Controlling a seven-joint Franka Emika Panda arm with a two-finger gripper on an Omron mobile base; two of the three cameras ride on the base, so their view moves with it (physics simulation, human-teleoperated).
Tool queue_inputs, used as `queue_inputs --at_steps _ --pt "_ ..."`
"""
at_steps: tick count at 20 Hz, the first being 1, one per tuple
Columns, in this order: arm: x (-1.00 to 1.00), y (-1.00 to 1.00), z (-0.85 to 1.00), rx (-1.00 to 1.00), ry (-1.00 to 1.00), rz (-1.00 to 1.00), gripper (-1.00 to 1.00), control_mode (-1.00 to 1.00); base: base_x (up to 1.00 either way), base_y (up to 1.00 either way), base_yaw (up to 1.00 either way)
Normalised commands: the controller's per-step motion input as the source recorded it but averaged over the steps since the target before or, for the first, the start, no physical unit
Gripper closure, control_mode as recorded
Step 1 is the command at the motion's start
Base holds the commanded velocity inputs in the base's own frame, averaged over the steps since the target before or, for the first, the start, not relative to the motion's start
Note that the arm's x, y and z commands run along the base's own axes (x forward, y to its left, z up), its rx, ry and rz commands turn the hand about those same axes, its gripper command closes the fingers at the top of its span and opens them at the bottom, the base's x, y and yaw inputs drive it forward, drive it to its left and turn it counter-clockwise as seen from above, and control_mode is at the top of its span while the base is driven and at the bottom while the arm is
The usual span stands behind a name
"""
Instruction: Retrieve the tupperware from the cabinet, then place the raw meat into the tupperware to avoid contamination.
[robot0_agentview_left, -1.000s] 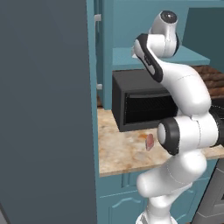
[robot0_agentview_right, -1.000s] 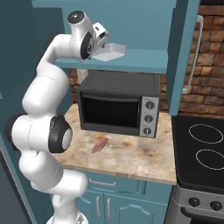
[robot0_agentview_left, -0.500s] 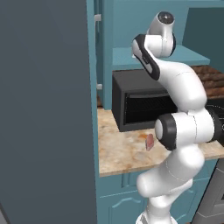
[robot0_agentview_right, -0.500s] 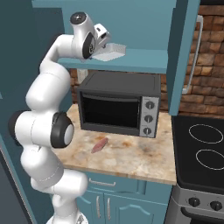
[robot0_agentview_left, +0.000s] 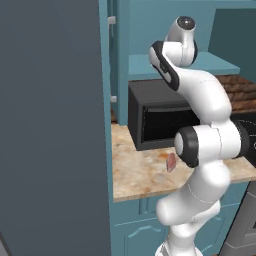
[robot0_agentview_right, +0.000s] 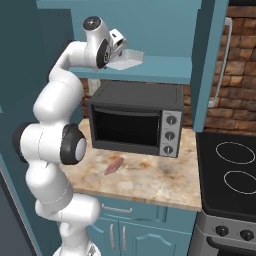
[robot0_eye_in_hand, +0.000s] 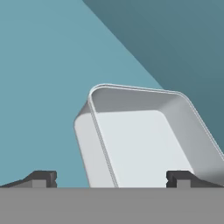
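The arm has shifted only slightly since the earlier frame. Its gripper (robot0_eye_in_hand: 111, 179) hangs wide open at the tupperware (robot0_agentview_right: 131, 58), which sits on the cabinet (robot0_agentview_right: 165, 70) shelf above the toaster oven (robot0_agentview_right: 137, 120) (no legible writing). The raw meat (robot0_agentview_right: 114, 166) lies on the counter (robot0_agentview_right: 165, 177) before the oven, long axis diagonal.

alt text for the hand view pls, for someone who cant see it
Close-up along the open gripper: a shallow white-translucent tupperware, empty, sits tilted in the frame on the teal cabinet shelf. One dark fingertip stands off its near wall, the other over its inside; neither is closed on it.
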Motion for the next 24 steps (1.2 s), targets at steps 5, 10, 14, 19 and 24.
queue_inputs --at_steps 5,10,14,19,24 --pt "0.18 0.00 -0.04 0.00 0.00 0.00 -1.00 -1.00 0.00 0.00 0.00" --pt "0.16 0.00 -0.03 0.00 0.00 0.00 1.00 -1.00 0.00 0.00 0.00" --pt "0.13 0.00 -0.03 0.00 0.00 0.00 1.00 -1.00 0.00 0.00 0.00" --pt "0.03 0.00 -0.03 0.00 0.00 0.00 1.00 -1.00 0.00 0.00 0.00" --pt "0.00 0.00 -0.03 0.00 0.01 0.00 1.00 -1.00 0.00 0.00 0.00"
